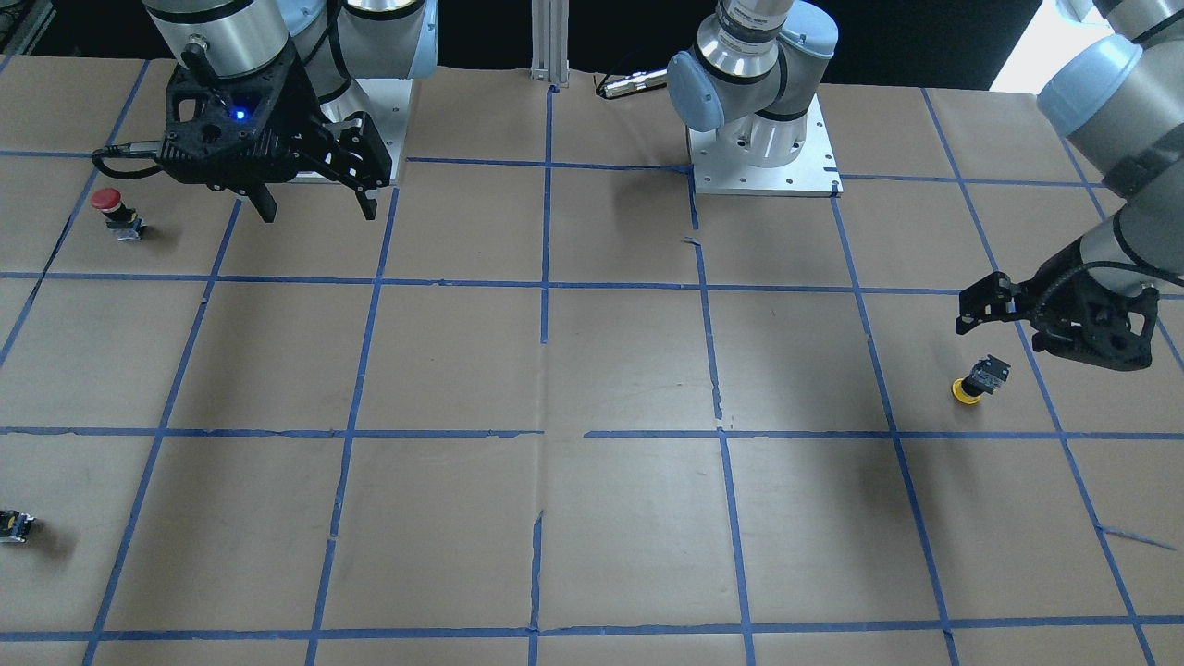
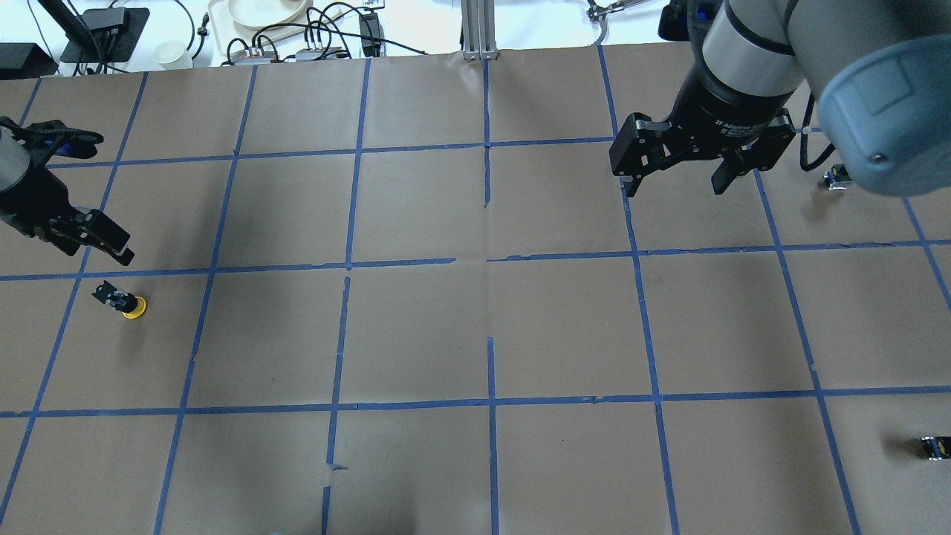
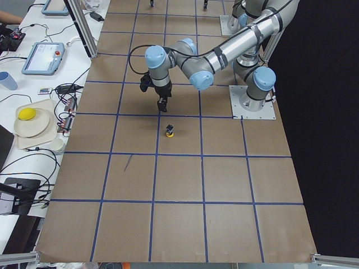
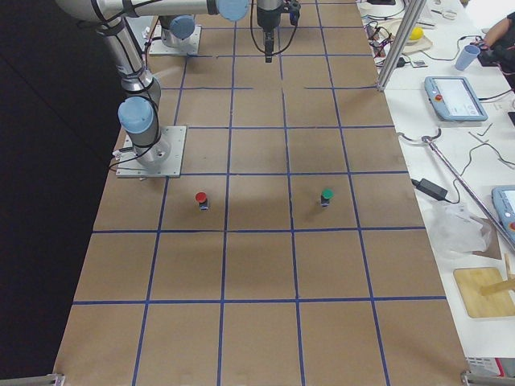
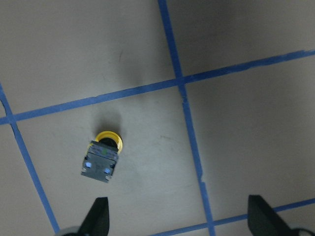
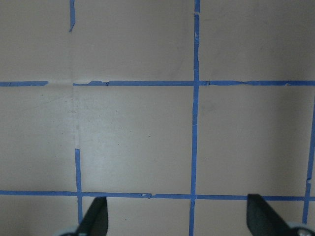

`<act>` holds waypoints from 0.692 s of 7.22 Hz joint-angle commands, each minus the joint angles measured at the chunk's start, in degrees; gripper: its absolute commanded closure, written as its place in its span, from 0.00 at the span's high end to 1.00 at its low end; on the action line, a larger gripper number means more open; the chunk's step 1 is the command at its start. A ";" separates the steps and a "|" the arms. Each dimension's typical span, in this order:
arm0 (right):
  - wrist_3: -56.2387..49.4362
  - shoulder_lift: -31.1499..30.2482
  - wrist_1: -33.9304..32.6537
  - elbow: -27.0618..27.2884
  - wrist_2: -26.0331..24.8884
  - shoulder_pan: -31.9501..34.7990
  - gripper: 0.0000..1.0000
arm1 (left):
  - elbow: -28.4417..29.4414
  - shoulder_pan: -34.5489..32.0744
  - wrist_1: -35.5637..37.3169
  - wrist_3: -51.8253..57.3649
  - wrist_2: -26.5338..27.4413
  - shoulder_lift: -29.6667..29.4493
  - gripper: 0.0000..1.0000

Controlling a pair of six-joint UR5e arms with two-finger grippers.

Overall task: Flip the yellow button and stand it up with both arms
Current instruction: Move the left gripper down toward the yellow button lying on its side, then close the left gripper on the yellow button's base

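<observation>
The yellow button (image 1: 979, 379) rests tilted with its yellow cap on the paper and its grey-black base up. It also shows in the overhead view (image 2: 122, 302), the exterior left view (image 3: 170, 131) and the left wrist view (image 5: 102, 156). My left gripper (image 2: 110, 197) hangs open and empty a little above and beside it; in the left wrist view (image 5: 179, 221) the button lies ahead of the left fingertip. My right gripper (image 1: 319, 211) is open and empty, high over the other side of the table (image 2: 673, 186), with only taped paper under it (image 6: 178, 221).
A red-capped button (image 1: 113, 211) stands near the right arm's base plate (image 1: 375, 120), also in the exterior right view (image 4: 201, 199). A green-capped button (image 4: 326, 195) stands further out. Side tables hold tablets and cables.
</observation>
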 commanded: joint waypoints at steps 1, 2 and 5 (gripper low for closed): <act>0.00 0.06 0.00 -0.02 0.01 -0.01 1.00 | -2.39 2.28 6.77 8.59 0.09 -2.40 1.00; 0.00 0.06 0.00 -0.02 0.01 -0.01 1.00 | -2.48 3.25 8.51 11.48 0.00 -4.32 1.00; 0.08 -0.03 0.00 0.15 0.09 0.08 1.00 | -5.27 5.28 14.58 18.98 -0.71 -7.16 1.00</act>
